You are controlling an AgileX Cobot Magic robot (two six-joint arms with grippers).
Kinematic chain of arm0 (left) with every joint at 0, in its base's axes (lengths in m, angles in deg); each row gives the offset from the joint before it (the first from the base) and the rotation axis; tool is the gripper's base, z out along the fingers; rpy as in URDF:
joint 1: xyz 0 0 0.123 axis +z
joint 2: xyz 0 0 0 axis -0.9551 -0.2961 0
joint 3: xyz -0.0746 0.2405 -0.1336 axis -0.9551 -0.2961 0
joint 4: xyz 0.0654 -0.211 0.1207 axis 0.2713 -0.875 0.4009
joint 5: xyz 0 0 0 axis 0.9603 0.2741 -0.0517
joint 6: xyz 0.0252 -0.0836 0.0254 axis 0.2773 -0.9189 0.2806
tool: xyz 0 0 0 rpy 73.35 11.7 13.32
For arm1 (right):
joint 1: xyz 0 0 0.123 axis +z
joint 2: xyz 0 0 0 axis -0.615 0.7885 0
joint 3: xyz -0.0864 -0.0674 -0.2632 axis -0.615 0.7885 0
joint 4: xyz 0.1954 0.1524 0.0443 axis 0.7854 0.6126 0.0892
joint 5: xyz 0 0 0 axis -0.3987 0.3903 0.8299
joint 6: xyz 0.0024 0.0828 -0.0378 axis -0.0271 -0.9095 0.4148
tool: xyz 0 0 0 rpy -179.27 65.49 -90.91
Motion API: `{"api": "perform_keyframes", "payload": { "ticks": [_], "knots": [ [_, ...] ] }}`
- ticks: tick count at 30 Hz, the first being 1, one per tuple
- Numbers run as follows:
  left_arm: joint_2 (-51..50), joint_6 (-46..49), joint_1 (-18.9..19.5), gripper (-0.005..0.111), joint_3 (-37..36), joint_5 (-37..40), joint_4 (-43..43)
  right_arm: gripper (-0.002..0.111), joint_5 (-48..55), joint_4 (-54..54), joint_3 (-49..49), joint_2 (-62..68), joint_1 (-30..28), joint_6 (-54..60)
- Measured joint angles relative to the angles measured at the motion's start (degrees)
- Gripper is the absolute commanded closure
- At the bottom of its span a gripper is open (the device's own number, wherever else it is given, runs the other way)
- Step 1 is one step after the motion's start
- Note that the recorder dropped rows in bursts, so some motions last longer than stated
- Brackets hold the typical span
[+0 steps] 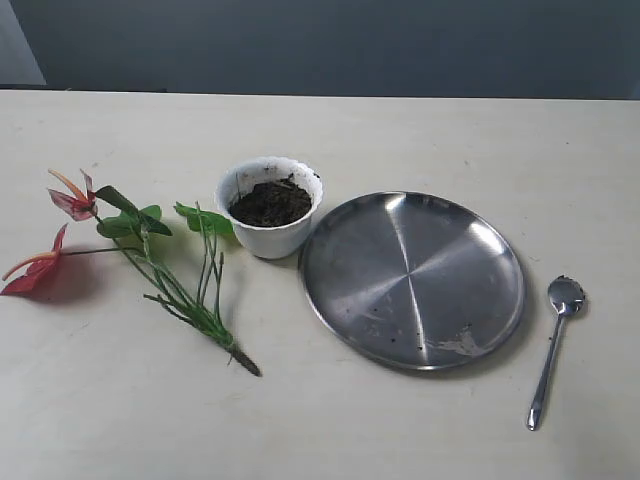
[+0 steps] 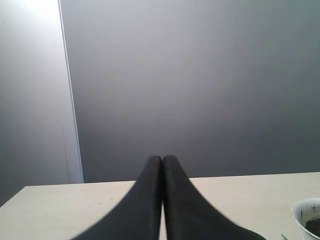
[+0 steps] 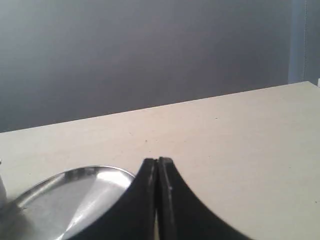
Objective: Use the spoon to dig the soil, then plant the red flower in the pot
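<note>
Pale tabletop (image 1: 420,130): both arms' fingers (image 2: 150,200) (image 3: 167,200) pressed together, empty. Thin shiny silver teaspoon (image 1: 553,345) lies flat; grasping may skid it against the steel plate (image 1: 412,280).

White pot (image 1: 270,205) with dark brown soil (image 1: 270,202); red flower (image 1: 120,255) with red blooms, pale orange spikes, green leaves and stems; shiny silver steel plate (image 1: 412,278); silver spoon (image 1: 555,345); cream table (image 1: 400,130); black grippers (image 2: 162,162) (image 3: 157,162)
</note>
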Motion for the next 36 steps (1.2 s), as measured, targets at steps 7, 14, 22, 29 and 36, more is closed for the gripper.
{"api": "perform_keyframes", "payload": {
  "ticks": [7,14,22,29,36],
  "knots": [
    [0.0,0.0,0.0,0.106,0.0,0.0,0.0,0.109,-13.2,13.1,0.1,0.0,0.0,-7.9],
    [0.0,0.0,0.0,0.106,0.0,0.0,0.0,0.109,-25.0,23.7,0.1,0.0,0.0,-11.3],
    [0.0,0.0,0.0,0.106,0.0,0.0,0.0,0.109,-26.2,23.2,0.1,0.0,0.0,-11.4],
    [0.0,0.0,0.0,0.106,0.0,0.0,0.0,0.109,-27.8,19.2,0.1,0.0,0.0,-11.2],
    [0.0,0.0,0.0,0.106,0.0,0.0,0.0,0.109,-31.6,15.5,0.1,0.0,0.0,-22.0]
  ]
}}
